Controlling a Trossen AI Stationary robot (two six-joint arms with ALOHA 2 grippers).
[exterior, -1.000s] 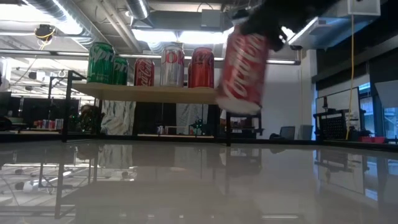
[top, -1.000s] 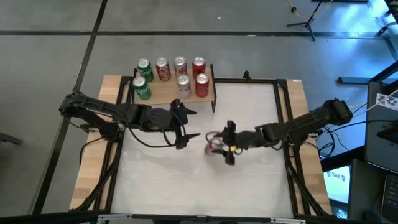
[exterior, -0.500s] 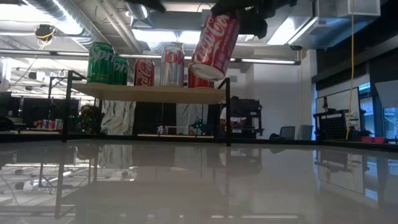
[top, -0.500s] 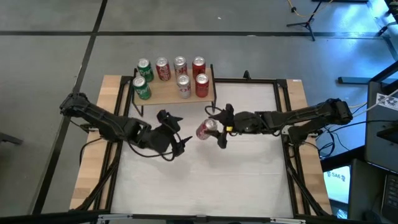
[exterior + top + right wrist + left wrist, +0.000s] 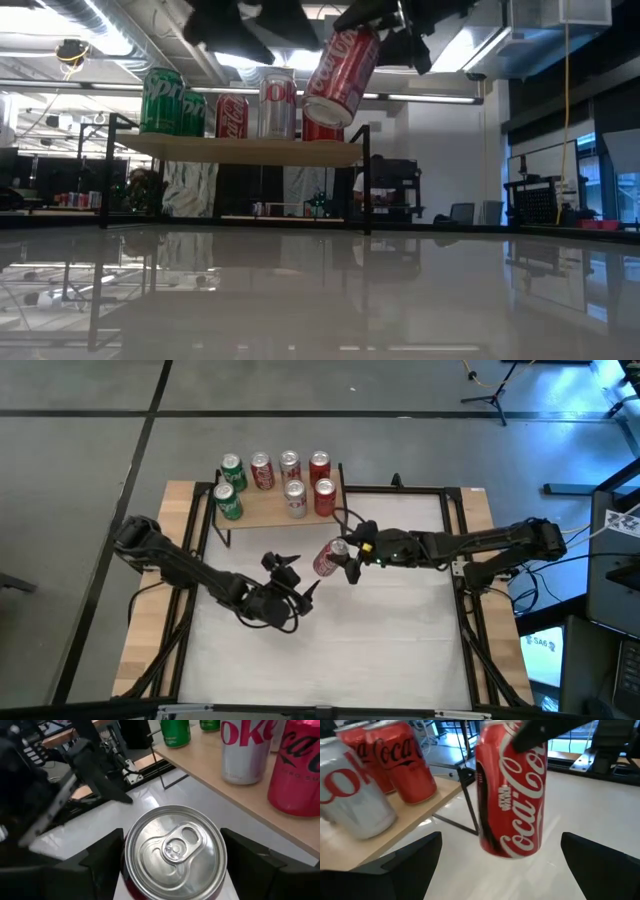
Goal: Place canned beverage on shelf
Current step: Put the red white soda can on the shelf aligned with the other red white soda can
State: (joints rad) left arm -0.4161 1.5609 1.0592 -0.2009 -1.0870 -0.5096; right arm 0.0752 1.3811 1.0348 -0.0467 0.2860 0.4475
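The right arm reaches in low and nearly straight from the tabletop's (image 5: 400, 650) right side, its forearm stretched toward the shelf (image 5: 262, 510). Its right hand (image 5: 344, 559) is clamped on a red cola can (image 5: 329, 558) — the fingers sit on either side of the can's body, and the right wrist view looks straight down on the silver lid with its pull tab between the two dark fingers (image 5: 95, 865). The can is carried in the air, tilted, with its top leaning toward the right arm and its base toward the left hand. In the low view it hangs clear of the tabletop, at about the height of the cans standing on the shelf, just off the shelf's near right corner and not touching the board.

The left arm bends in from the tabletop's left edge, elbow out, with its left hand (image 5: 295, 588) near the middle of the tabletop, pointed toward the held can. Its fingers are spread wide and hold nothing — the left wrist view shows both dark fingertips (image 5: 410, 865) far apart with the red can beyond them.

The shelf, a light-wood board on thin black legs, stands at the tabletop's far left part and carries seven cans: two green cans (image 5: 229, 495), two silver ones (image 5: 294, 497), and three red ones (image 5: 324, 497).
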